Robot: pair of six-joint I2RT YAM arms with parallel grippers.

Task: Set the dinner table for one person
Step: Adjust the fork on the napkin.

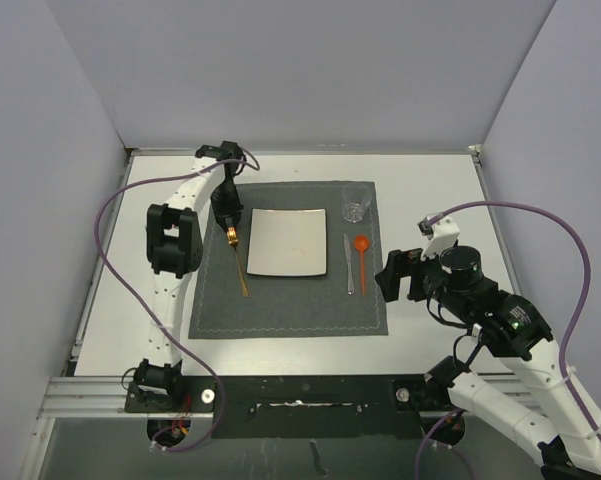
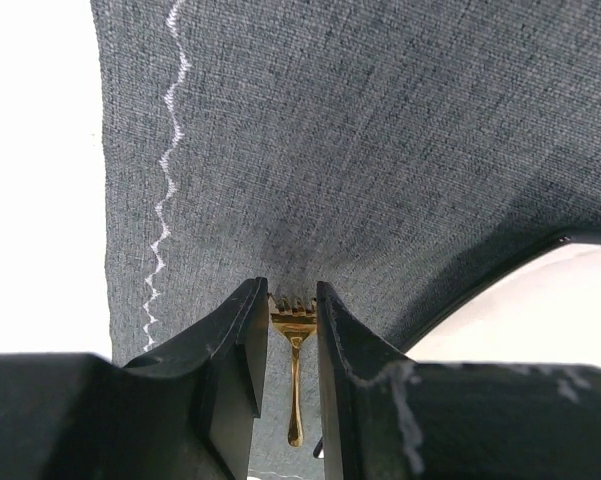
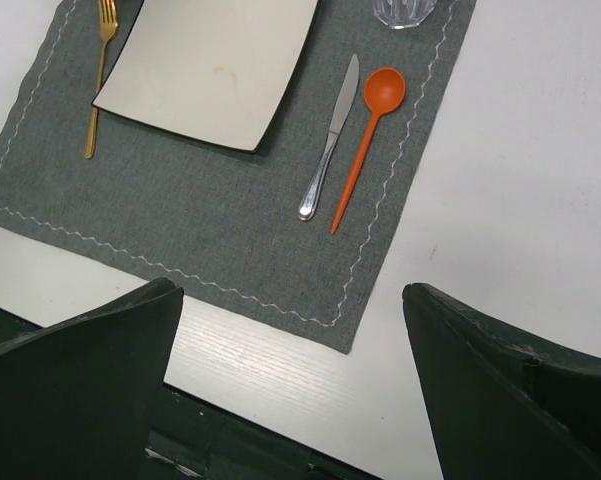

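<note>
The left jaws are drawn in narrow around the head of the gold fork (image 2: 294, 325). Its tines fill the gap between the two black fingers (image 2: 230, 350), so they appear to pinch it there while the handle runs back toward the robot, flat on the dark grey placemat (image 2: 380, 150). Gripping at the tine end lets the handle lie at a slant to the mat's stitched left edge. The fork lies just left of the white square plate (image 1: 288, 242), apart from it, which is the customary side. The right jaws are spread as wide as they go and hold nothing, hanging above bare worktop (image 1: 440, 200) off the mat's near right corner, probably to keep clear of the left arm. To the plate's right a steel knife (image 1: 348, 264) and an orange spoon (image 1: 361, 258) lie side by side, close but not touching, handles toward the robot. A clear glass tumbler (image 1: 356, 203) stands upright beyond them at the mat's far right corner. The white worktop carries the whole setting, with the mat centred between the arms and a black rail along the near edge. By my reading the place is nearly laid, and letting go of the fork is the step in hand.
</note>
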